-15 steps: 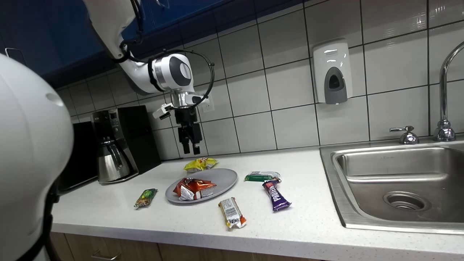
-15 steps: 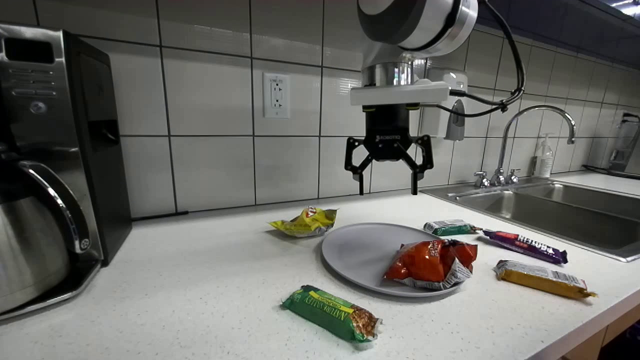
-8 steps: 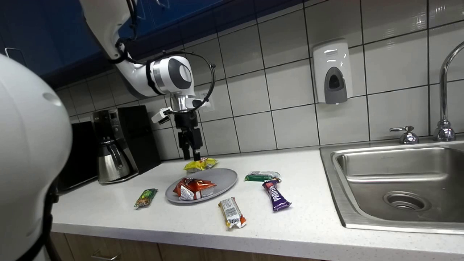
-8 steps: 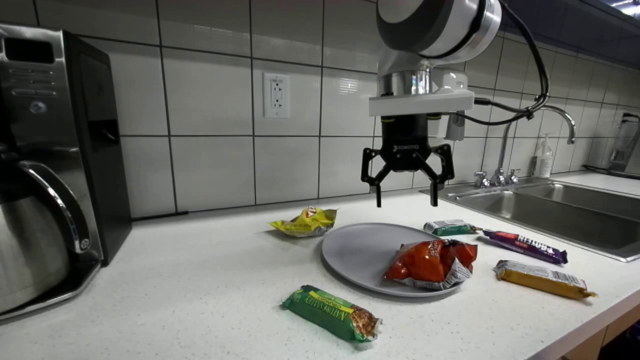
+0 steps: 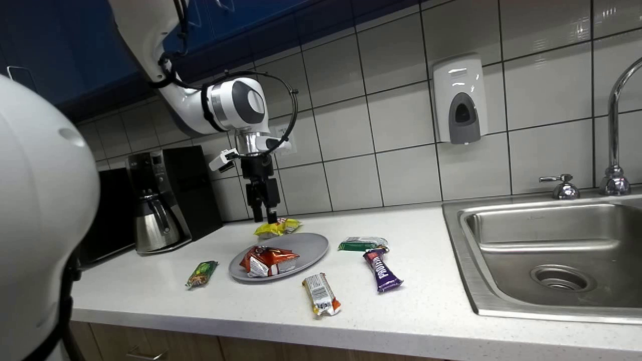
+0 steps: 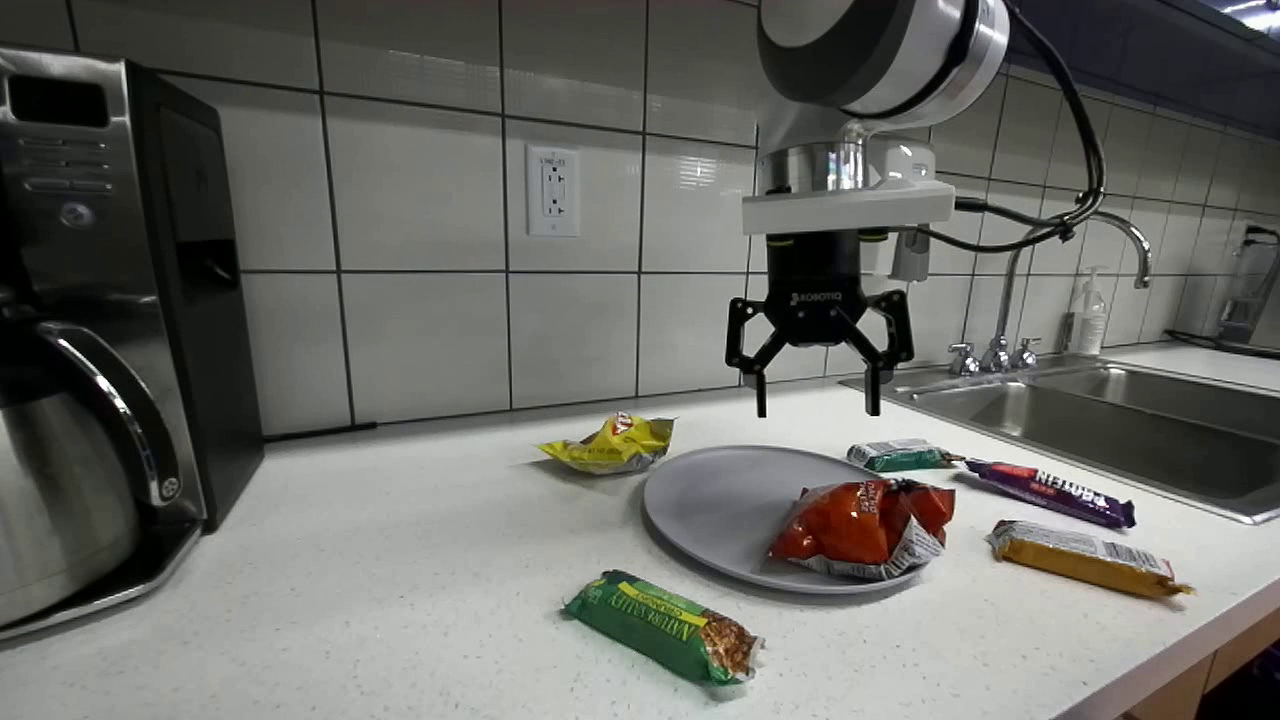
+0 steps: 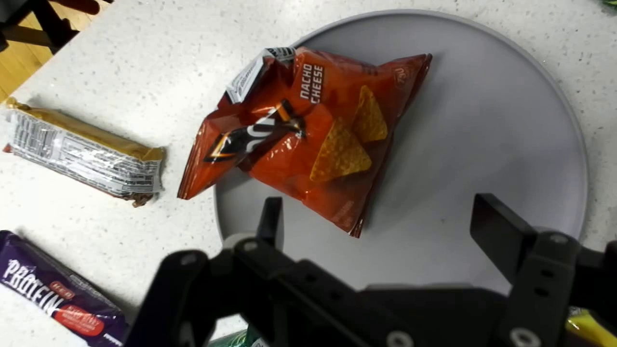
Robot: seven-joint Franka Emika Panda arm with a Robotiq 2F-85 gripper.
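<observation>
Gripper [image 6: 817, 413] hangs above the counter [image 6: 400, 600], and we see its jaws standing wide apart, fingertips pointing down. Below them lies the grey plate [image 7: 482, 144], showing behind both fingers in the wrist view. On it we find the red nacho cheese bag [image 7: 304, 140], lower than the jaws and well apart from them; there it sits mostly beyond the gap, closer to the finger at that view's left, with one end jutting past the plate's rim.

Further out past that same finger we make out the gold-and-silver bar [image 7: 87, 149] and, beside the gripper's linkage, the purple protein bar [image 7: 58, 291]. In an exterior view we pick out the green-and-white bar [image 6: 900, 455] below and right of the jaws, its end seeming to touch the purple one, the yellow bag [image 6: 615, 445] down to their left, and the green granola bar [image 6: 660, 628] lower still, nearer the camera. To the jaws' left there we have the coffee maker [image 6: 100, 260], to their right the sink [image 6: 1110, 430].
</observation>
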